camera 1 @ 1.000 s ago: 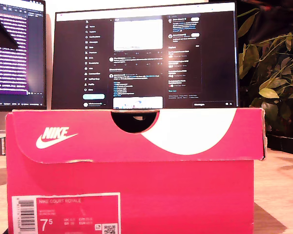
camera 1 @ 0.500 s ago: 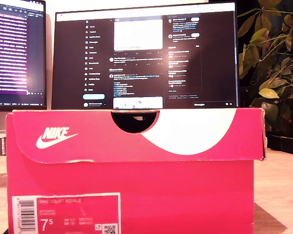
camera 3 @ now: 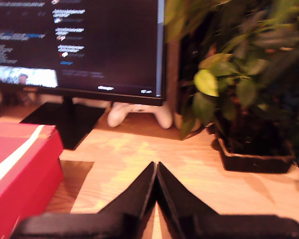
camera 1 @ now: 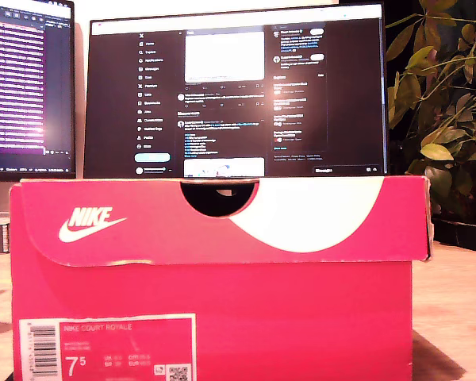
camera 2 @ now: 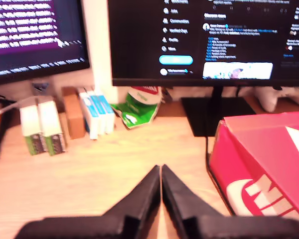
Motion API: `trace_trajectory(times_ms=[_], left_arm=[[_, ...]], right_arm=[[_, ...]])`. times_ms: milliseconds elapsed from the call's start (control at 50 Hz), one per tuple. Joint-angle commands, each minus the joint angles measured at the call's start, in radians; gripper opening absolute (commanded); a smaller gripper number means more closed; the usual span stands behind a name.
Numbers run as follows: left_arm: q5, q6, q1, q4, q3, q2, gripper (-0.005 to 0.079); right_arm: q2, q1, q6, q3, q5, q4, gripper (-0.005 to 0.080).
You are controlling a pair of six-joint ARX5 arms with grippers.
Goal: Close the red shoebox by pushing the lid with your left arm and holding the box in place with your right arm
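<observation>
A red shoebox (camera 1: 214, 278) fills the exterior view, its lid (camera 1: 222, 218) down over the body and flush along the front edge, with a semicircular finger notch at top centre. It sits on a wooden desk (camera 2: 104, 159) in front of 2 monitors (camera 1: 234, 91), a potted plant (camera 1: 440, 119) at the exterior view's right.

Neither arm shows in the exterior view. My first gripper (camera 2: 160, 172) hovers above bare desk beside 1 end of the box, fingers pressed together and holding nothing; my second gripper (camera 3: 156, 169) does the same beside the other end, near the plant's tray (camera 3: 254, 159) (a white game controller (camera 3: 139, 114) lies under the monitor stand). Both are apart from the box.

The lid appears fully seated, so the closing looks done or nearly so. The pinched-together fingers suit pushing and bracing rather than grasping, and the flanking positions fit 1 arm steadying while the other presses. Any remaining press should land flat on the lid to avoid sliding the box.
</observation>
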Motion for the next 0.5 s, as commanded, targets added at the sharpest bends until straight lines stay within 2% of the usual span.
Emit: trace_trajectory(times_ms=[0, 240, 480], left_arm=[[-0.005, -0.003, -0.003, 0.014, -0.036, -0.037, -0.0019], [-0.056, -0.035, -0.003, 0.039, -0.117, -0.170, -0.0019], [-0.098, -0.041, -0.003, 0.056, -0.224, -0.275, -0.0019]], right_arm=[[-0.040, -0.002, 0.009, -0.046, 0.011, 0.011, -0.0012], [-0.235, -0.002, 0.034, -0.159, 0.023, 0.009, -0.0012], [-0.389, -0.002, 0.006, -0.205, 0.025, -0.061, -0.0013]])
